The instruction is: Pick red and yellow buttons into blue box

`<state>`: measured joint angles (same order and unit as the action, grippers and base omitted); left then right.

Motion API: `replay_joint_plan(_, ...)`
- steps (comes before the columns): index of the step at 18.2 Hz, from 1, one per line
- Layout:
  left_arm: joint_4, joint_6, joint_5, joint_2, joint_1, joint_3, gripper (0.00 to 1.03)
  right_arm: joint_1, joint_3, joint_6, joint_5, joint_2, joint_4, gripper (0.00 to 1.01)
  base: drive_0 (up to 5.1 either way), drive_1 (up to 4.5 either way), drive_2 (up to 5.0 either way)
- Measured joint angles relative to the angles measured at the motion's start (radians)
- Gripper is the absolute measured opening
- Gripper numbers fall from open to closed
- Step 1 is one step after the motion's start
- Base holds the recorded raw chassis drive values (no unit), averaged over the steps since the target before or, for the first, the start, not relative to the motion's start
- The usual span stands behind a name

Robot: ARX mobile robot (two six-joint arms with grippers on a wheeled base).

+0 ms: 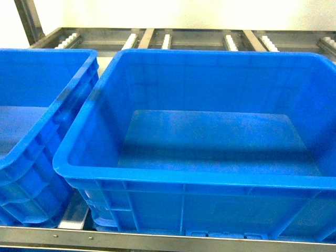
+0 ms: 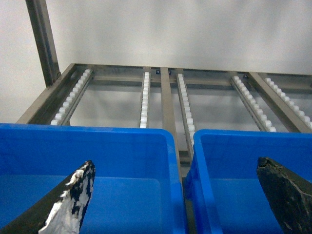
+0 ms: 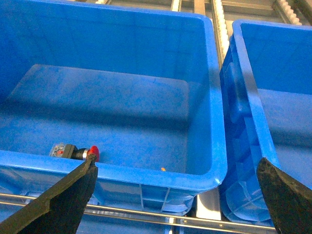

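Two deep blue crates sit side by side on a metal roller rack point(image 2: 165, 97), the rollers presumably there so crates can slide along it. In the head view the large blue box point(image 1: 157, 176) fills the middle and its floor looks bare, with a second crate point(image 1: 31, 152) just beside it on the left. The right wrist view looks down into a crate where a red button point(image 3: 92, 153) lies on its side near the front wall, cap pointing right, its dark base point(image 3: 66, 149) behind it. Which crate this is I cannot tell. No yellow button shows anywhere. The right end effector point(image 3: 178, 195) hangs open and empty above the rim, as if lined up to reach in. The left end effector point(image 2: 175, 195) is also spread wide, holding nothing, over the gap between the crates.
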<state>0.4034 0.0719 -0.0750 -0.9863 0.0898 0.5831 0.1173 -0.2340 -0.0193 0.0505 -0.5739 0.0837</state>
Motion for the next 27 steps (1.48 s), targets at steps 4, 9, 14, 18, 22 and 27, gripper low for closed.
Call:
replay_joint_plan(4, 0.088, -0.057, 0.074, 0.354, -0.089, -0.446, 0.02, -0.117, 0.208, 0.009, -0.053, 0.261, 0.212, 0.02, 0.0, 0.0, 0.0)
replay_joint_plan(9, 0.024, -0.057, 0.074, 0.476, -0.089, -0.508, 0.02, -0.117, 0.221, 0.009, -0.053, 0.349, 0.143, 0.02, 0.0, 0.0, 0.0)
replay_joint_plan(14, -0.055, -0.057, 0.074, 0.594, -0.09, -0.54, 0.02, -0.117, 0.22, 0.009, -0.053, 0.452, 0.013, 0.02, 0.0, 0.0, 0.0)
replay_joint_plan(18, -0.089, -0.058, 0.075, 0.673, -0.09, -0.569, 0.02, -0.117, 0.22, 0.008, -0.051, 0.568, -0.091, 0.02, 0.0, 0.0, 0.0)
replay_joint_plan(22, -0.128, -0.058, 0.074, 0.711, -0.09, -0.569, 0.02, -0.117, 0.22, 0.008, -0.051, 0.57, -0.089, 0.02, 0.0, 0.0, 0.0)
replay_joint_plan(27, -0.21, -0.058, 0.075, 0.794, -0.09, -0.569, 0.02, -0.117, 0.22, 0.009, -0.051, 0.57, -0.088, 0.02, 0.0, 0.0, 0.0)
